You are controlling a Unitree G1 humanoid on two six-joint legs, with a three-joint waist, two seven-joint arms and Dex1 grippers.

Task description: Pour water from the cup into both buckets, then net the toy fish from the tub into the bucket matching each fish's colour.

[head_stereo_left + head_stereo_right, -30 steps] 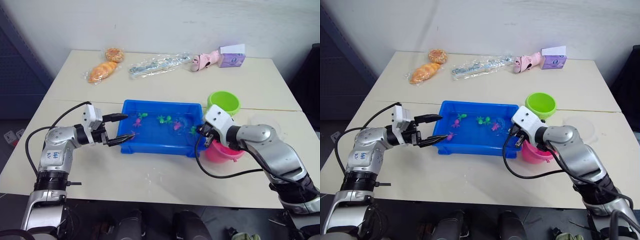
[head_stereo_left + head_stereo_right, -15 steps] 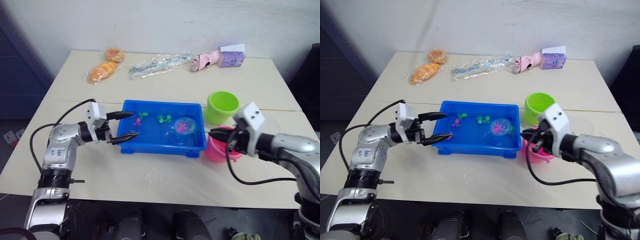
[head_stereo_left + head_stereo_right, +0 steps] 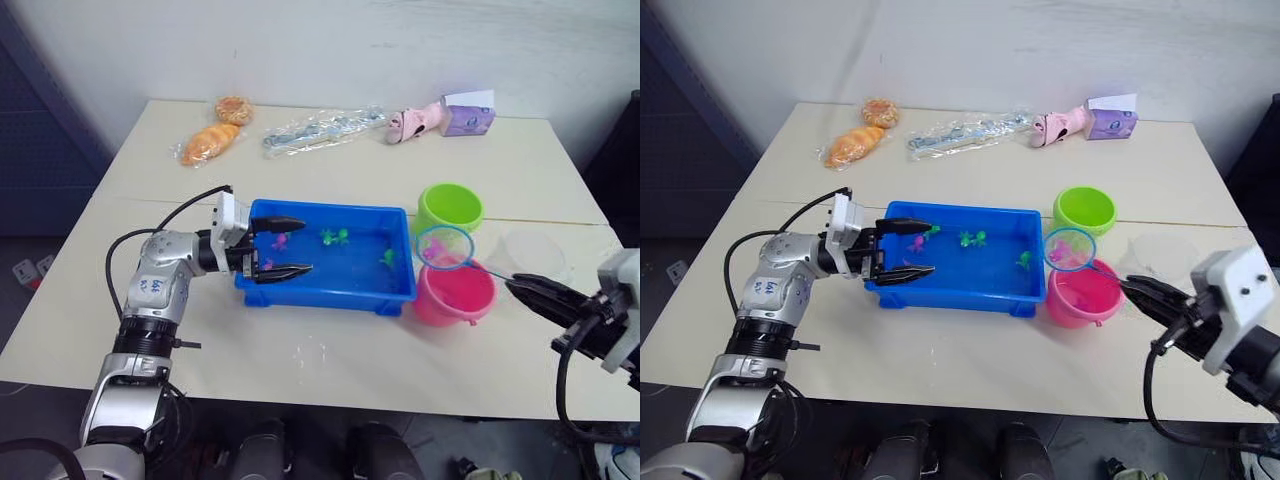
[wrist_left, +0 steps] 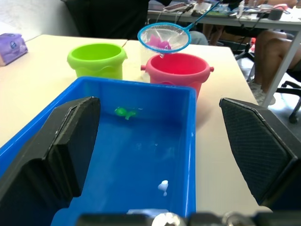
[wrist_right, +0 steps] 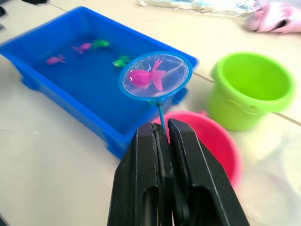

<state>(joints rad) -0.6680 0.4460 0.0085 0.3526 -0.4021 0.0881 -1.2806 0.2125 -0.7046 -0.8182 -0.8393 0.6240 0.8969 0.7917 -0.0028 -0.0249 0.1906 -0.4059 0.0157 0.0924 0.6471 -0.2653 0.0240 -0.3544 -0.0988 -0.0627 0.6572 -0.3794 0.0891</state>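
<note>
Net (image 5: 155, 76) hoop hangs above the pink bucket (image 3: 455, 293), a pink fish (image 5: 143, 77) in its mesh, its handle pinched between the closed fingers of the right gripper (image 3: 527, 288). The green bucket (image 3: 449, 208) stands just behind the pink one. The left gripper (image 3: 282, 245) straddles the tub's (image 3: 330, 290) near-left corner, fingers spread wide, holding nothing. The clear cup (image 3: 530, 252) sits near the counter's (image 3: 320, 355) right edge; bare counter lies along the front edge.
</note>
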